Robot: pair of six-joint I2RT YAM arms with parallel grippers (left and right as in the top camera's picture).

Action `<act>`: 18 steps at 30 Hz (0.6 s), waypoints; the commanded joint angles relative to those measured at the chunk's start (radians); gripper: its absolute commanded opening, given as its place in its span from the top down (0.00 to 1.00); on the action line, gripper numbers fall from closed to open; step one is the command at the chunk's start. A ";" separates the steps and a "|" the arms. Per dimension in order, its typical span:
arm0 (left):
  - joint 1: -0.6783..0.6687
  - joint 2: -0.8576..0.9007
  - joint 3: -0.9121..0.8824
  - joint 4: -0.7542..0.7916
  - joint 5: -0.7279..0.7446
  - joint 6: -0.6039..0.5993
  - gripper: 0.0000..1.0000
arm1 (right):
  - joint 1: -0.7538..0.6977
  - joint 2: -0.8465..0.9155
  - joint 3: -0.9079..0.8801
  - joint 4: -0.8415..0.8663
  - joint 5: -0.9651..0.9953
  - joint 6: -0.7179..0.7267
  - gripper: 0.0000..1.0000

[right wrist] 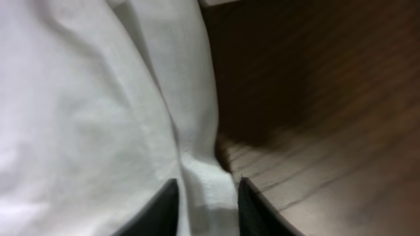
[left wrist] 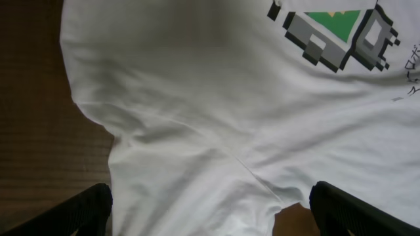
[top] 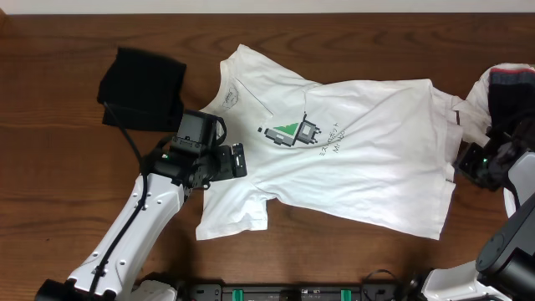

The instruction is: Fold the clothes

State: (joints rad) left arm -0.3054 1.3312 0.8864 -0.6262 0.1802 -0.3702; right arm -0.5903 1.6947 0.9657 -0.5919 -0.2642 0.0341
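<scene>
1. White fabric of the T-shirt (top: 359,159) lies spread, print up, across the middle of the wooden table (top: 50,167). Nearest me, its lower sleeve (top: 234,217) points toward the arm bases.
2. My left gripper (left wrist: 210,219) hovers over that sleeve's armpit seam, fingers spread wide and holding nothing. I would lower it squarely onto the seam before closing.
3. My right gripper (right wrist: 207,203) has the hem edge between narrowly parted fingers. I cannot tell whether it pinches the cloth or only straddles it, so I would confirm the grip before lifting.
4. Farthest back, a black garment (top: 142,88) and a white-and-dark garment (top: 506,84) sit at the far corners.
</scene>
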 commanded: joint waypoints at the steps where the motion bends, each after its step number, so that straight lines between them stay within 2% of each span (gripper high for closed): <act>1: -0.004 -0.011 -0.004 -0.016 -0.006 -0.009 0.02 | 0.009 0.006 -0.001 -0.002 -0.117 -0.040 0.57; 4: -0.004 -0.011 -0.004 -0.032 -0.006 -0.009 0.02 | 0.008 0.006 -0.001 -0.002 -0.141 -0.042 0.54; 10: -0.004 -0.011 -0.004 -0.043 -0.006 -0.009 0.02 | 0.008 0.007 -0.026 0.001 -0.180 -0.013 0.63; 18: -0.004 -0.011 -0.004 -0.044 -0.006 -0.009 0.02 | 0.008 0.007 -0.112 0.074 -0.200 0.022 0.66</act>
State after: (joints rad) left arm -0.3054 1.3312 0.8864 -0.6662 0.1799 -0.3702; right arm -0.5903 1.6947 0.8810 -0.5327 -0.4374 0.0345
